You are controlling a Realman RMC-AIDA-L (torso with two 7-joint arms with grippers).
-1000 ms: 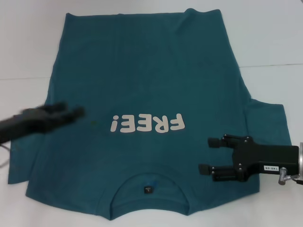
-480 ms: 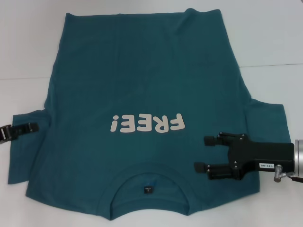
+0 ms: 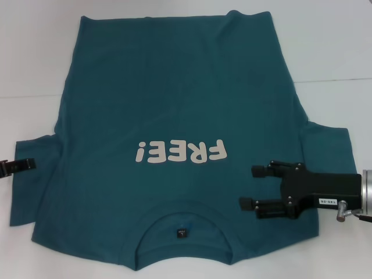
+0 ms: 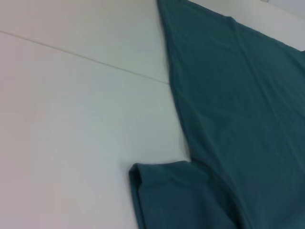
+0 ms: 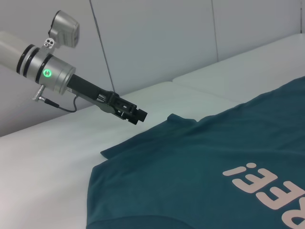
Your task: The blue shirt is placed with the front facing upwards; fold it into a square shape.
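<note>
Bright, even overhead light; the white desk [image 3: 35, 58] looks nearly washed out. Shadows are faint. The left wrist view is soft, with a pinkish left edge.

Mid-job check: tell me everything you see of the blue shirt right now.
The blue shirt is a dark teal short-sleeved tee of soft knit-looking fabric, lying flat, front up, on the white table. Cream "FREE!" lettering crosses the chest, and a small black neck label sits in the collar, nearest the robot. Both sleeves are spread outward. The right end effector, fingers open, hovers over the shoulder beside the collar; the left end effector is at the outer edge of the other sleeve.
</note>
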